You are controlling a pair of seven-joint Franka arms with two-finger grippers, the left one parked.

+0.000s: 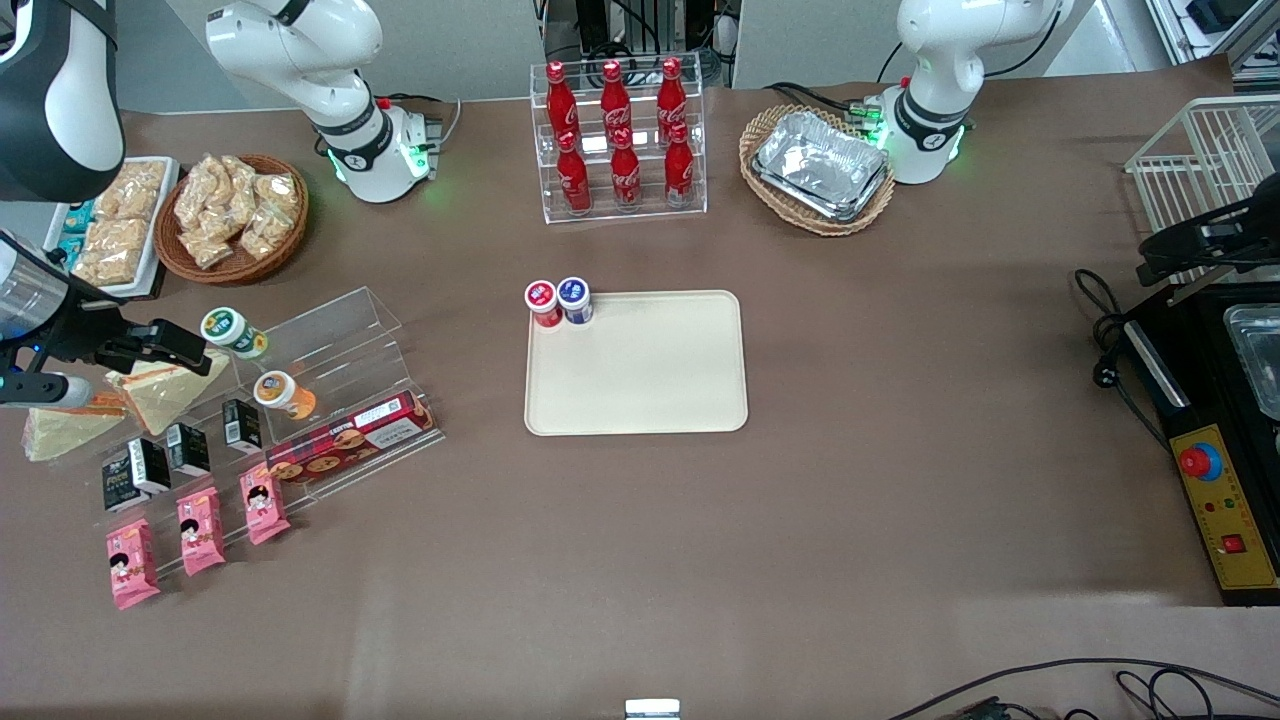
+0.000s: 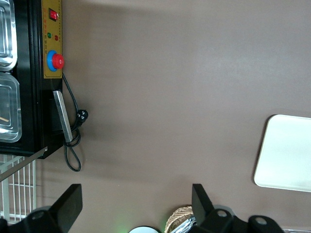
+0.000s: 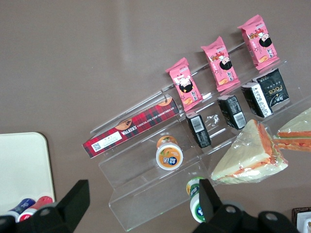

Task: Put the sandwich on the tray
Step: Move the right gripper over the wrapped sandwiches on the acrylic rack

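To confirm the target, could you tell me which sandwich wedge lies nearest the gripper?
The sandwich with the bright orange filling edge, directly beside the gripper; the other wedge lies nearer the front camera.

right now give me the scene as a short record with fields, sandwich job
sandwich: sandwich lies on the clear acrylic stand, not on the tray
tray: tray at table centre, toward the parked arm from the stand; two small cups in one corner
end effector: end effector open, above the sandwich, holding nothing
second wedge: second sandwich wedge beside it
status: sandwich not yet picked up
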